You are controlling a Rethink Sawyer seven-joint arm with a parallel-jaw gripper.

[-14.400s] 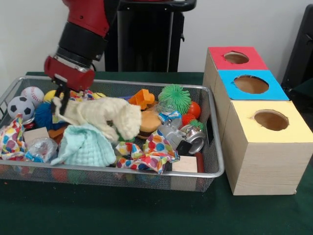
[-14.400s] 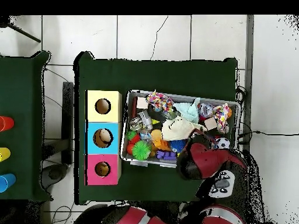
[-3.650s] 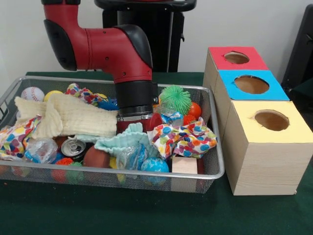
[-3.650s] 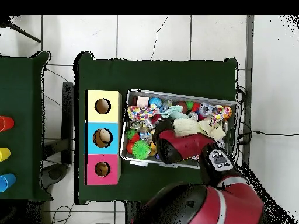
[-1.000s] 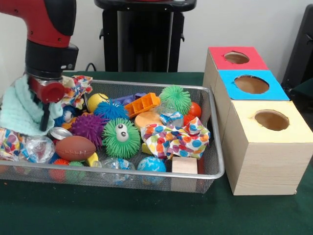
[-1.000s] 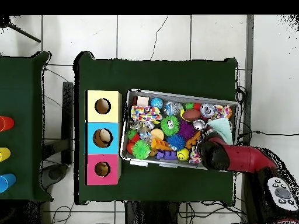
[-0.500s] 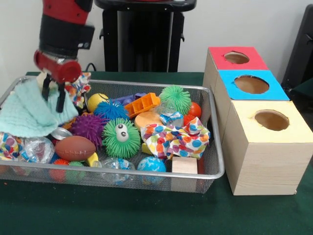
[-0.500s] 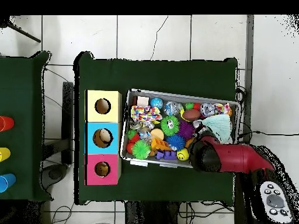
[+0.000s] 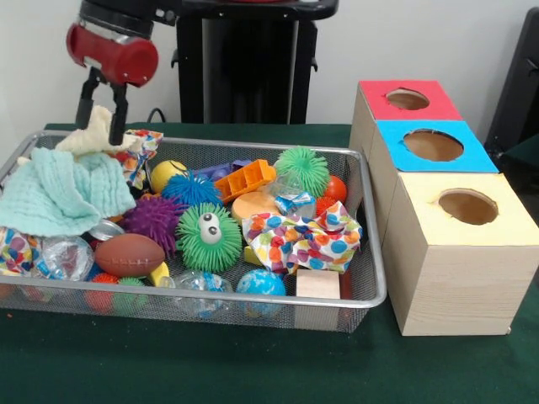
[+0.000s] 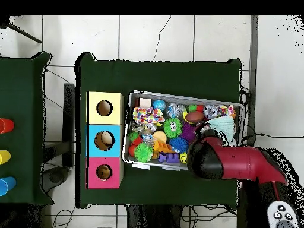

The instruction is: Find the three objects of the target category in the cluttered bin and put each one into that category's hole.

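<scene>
Front view: the gripper [image 9: 102,104] hung at upper left, fingers spread and empty above the mint cloth [image 9: 63,192] in the bin [image 9: 368,244]. It had risen since half a second earlier. Overhead view: one object sat in the blue box [image 10: 105,126]; the target category remained unclear.

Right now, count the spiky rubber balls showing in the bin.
4 clearly: a green one with two eyes in the middle, a purple one beside it, a blue one behind, and a green one at the back. More may be hidden under cloths.
</scene>
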